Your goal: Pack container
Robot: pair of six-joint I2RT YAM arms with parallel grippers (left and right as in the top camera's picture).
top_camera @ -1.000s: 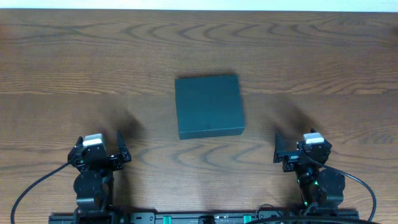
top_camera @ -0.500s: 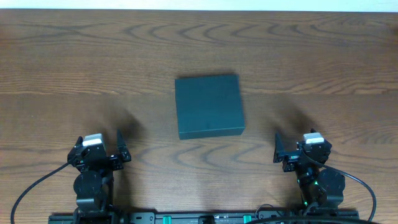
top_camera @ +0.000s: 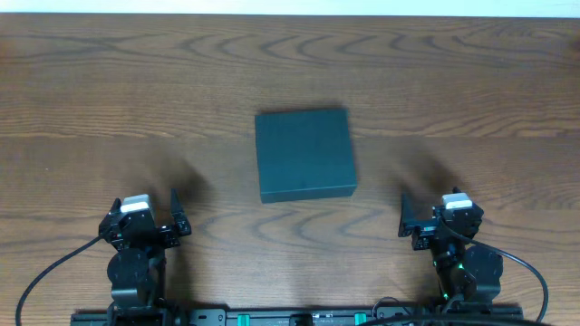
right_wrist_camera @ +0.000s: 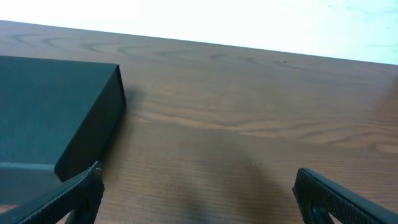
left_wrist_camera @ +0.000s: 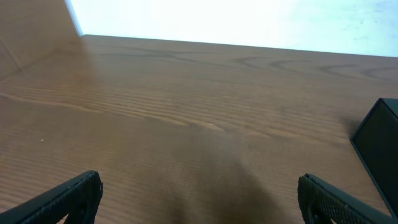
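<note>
The dark teal-green container [top_camera: 304, 154] lies shut, lid down, on the wooden table [top_camera: 136, 91] at its middle. It also shows at the left of the right wrist view [right_wrist_camera: 53, 118], and its edge at the far right of the left wrist view [left_wrist_camera: 382, 146]. My left gripper [top_camera: 145, 217] sits at the front left, open and empty, its fingers wide apart over bare wood [left_wrist_camera: 199, 199]. My right gripper [top_camera: 435, 213] sits at the front right, open and empty [right_wrist_camera: 199, 199], just right of the container's near corner.
The table's far edge [top_camera: 290, 14] meets a white wall. No other objects show on the table.
</note>
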